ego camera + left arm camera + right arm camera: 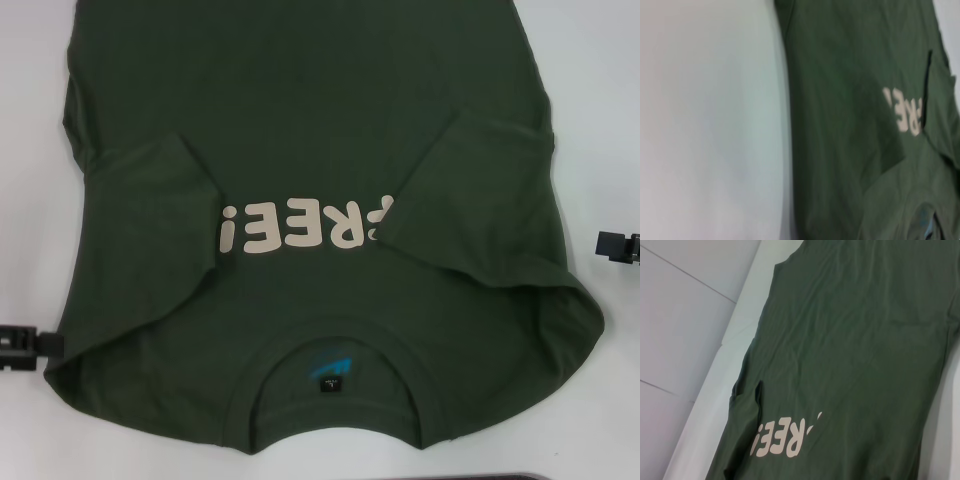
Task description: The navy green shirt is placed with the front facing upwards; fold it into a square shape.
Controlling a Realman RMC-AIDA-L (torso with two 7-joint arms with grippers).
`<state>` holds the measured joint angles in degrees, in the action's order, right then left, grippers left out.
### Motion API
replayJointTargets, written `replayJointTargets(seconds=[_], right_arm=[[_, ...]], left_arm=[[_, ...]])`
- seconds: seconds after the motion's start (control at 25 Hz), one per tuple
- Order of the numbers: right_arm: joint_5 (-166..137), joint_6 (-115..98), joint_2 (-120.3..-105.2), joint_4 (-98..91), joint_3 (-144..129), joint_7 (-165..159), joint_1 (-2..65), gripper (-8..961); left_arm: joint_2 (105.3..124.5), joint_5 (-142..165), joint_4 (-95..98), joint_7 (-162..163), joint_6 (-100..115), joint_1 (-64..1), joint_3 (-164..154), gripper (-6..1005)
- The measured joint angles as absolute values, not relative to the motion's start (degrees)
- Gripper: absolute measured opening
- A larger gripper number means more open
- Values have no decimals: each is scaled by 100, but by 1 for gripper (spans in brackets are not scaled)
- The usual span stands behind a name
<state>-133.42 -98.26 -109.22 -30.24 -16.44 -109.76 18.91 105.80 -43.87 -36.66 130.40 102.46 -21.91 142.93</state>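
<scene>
Left pincer (25, 345) and right pincer (615, 245), grip unreadable, flank the shirt (320, 130); its tucked sleeves could spring loose from the tabletop (30, 60).

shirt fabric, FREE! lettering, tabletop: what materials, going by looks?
Navy green shirt: looks like matte knit cotton or a cotton blend; soft creases, limp folded-in sleeves, ribbed collar.
FREE! lettering: cream, flat and opaque, probably printed on rather than stitched; can't confirm.
Table: smooth white hard surface with a faint sheen, possibly laminate or painted board.
</scene>
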Motion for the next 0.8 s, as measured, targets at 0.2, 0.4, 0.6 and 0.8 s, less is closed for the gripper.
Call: replayJointTargets(seconds=[0.2, 0.4, 0.6, 0.8], right_arm=[[-13342, -9829, -10924, -3023, -1643, -10977, 1891, 816], [-13343, -9836, -10924, -3021, -1637, -10977, 1890, 816], [-13349, -9837, -10925, -3014, -1634, -10978, 1890, 816], [-13352, -9845, -10924, -3018, -1636, -10997, 1889, 816]], left_arm=[[10718, -4036, -3656, 13043, 10104, -2266, 14287, 755], [10745, -3973, -3605, 13036, 10080, -2317, 14293, 754], [10800, -3970, -3598, 13023, 10070, -2361, 14285, 752], [10819, -3967, -3594, 13009, 10123, -2406, 14256, 751]])
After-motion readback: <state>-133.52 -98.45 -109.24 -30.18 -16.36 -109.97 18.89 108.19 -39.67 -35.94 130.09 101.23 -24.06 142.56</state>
